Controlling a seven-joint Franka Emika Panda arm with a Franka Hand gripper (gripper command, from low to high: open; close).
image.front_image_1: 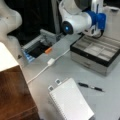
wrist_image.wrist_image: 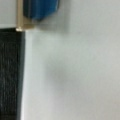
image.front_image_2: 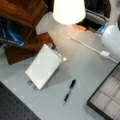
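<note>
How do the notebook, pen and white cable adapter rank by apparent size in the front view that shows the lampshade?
1. notebook
2. pen
3. white cable adapter
The adapter lies farther from the camera, so its true size is unsure.

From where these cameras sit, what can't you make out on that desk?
- Gripper: blurry in one front view; outside the other.
- Tray: cut off by a front view's right and bottom edges.
- Blue thing: cut by the wrist view's top edge, unidentifiable.
- Pen: its tip is too small to read.
</note>
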